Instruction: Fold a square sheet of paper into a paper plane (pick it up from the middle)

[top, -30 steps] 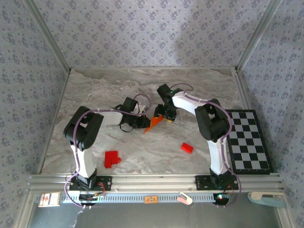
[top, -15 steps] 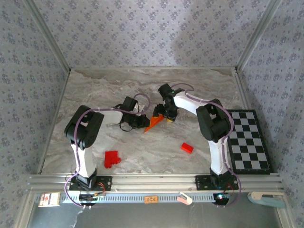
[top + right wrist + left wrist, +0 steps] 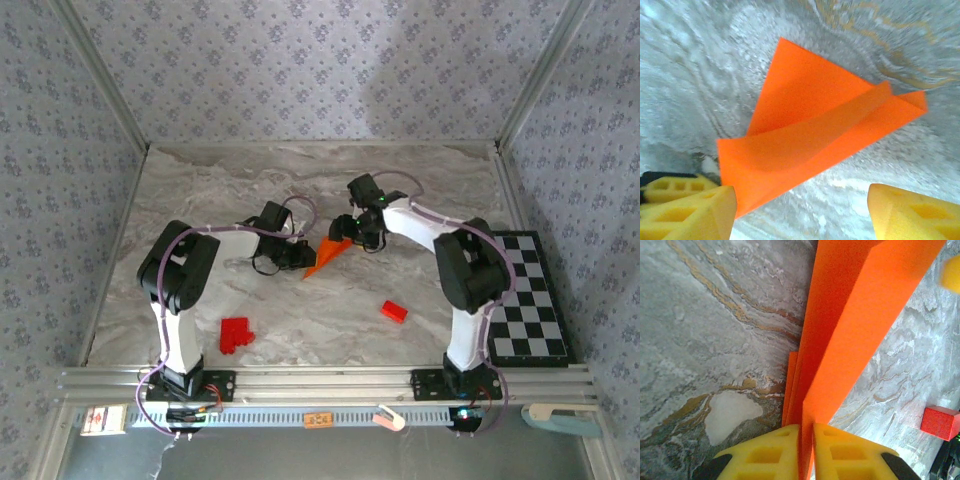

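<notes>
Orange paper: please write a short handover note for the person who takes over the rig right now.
Left gripper: shut on the orange paper, pinching its folded layers at one end.
Right gripper: open, over the paper's other end, not gripping.
Paper: near the middle of the table, between the two grippers.
Done: folded to a narrow pointed shape with a crease.
Left: probably the last folds and the release; I cannot tell how many.
</notes>
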`<state>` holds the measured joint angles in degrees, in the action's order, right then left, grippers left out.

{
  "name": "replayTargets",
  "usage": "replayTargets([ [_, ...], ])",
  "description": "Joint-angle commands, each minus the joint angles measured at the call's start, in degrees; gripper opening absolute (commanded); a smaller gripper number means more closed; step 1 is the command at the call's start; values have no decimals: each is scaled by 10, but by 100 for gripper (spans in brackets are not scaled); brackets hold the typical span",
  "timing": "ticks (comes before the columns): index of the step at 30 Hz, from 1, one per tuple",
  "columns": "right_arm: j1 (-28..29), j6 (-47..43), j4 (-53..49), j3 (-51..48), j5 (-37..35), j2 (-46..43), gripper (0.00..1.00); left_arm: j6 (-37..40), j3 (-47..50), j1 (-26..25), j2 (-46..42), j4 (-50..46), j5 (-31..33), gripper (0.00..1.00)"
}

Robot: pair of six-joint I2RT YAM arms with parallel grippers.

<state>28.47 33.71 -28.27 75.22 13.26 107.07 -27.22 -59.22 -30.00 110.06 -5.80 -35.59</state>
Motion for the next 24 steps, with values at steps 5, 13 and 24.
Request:
replayTargets([
  [5,15,64,130,-81,38,-70,55,18,9,-4,44,-39,39,16],
  [13,50,117,175,-74,45,-22,22,19,7,-5,46,-44,41,17],
  [24,63,135,172,-52,56,32,16,16,8,-6,49,-44,43,16],
])
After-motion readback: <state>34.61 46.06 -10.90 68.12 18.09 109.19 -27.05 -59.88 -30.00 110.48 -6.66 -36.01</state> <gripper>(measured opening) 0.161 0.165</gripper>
